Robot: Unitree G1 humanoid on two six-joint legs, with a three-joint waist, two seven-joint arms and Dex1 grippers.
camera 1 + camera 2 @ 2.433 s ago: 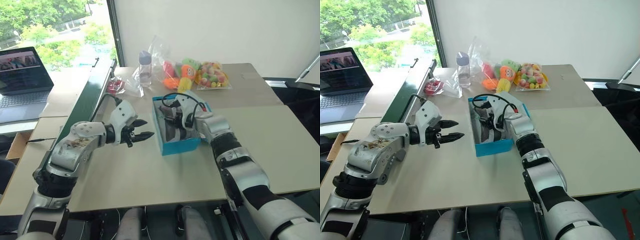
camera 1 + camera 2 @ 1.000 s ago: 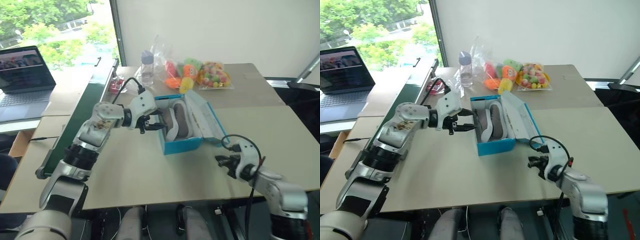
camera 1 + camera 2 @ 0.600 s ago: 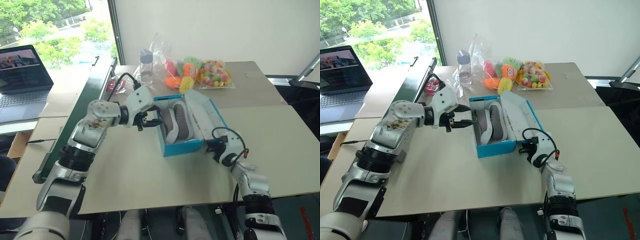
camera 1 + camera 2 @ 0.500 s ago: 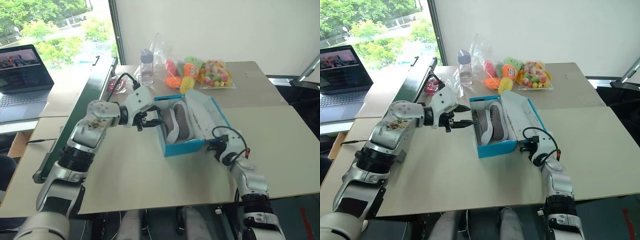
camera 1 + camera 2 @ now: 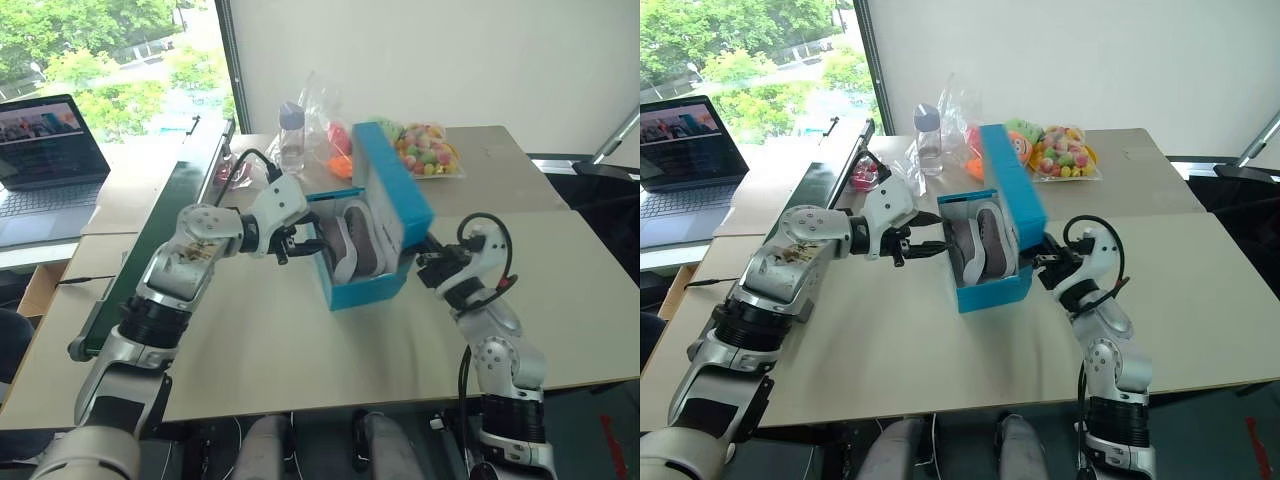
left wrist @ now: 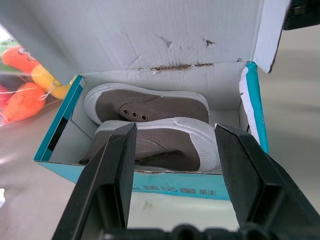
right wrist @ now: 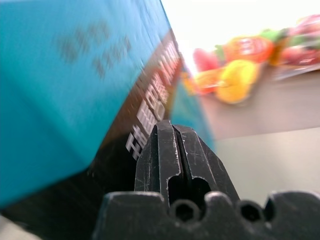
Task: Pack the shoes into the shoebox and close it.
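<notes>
While cardboard shoebox [image 5: 365, 287] gapes, soft rounded shoes [image 6: 150, 125] nestle.

The shoebox [image 6: 150, 186] carries dark printed characters along its turquoise front wall in the left wrist view, too small to read. The right wrist view shows white lettering on a black band of the box lid [image 7: 150, 117], blurred past reading. No other text is legible.

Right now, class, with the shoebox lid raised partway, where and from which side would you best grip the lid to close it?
Probably by its free top edge, coming from the robot's right, the lid's blue outer face. The lid stands nearly upright on its hinge along the shoebox's right wall, so that edge is exposed. The shut right gripper sits low against that face.
</notes>
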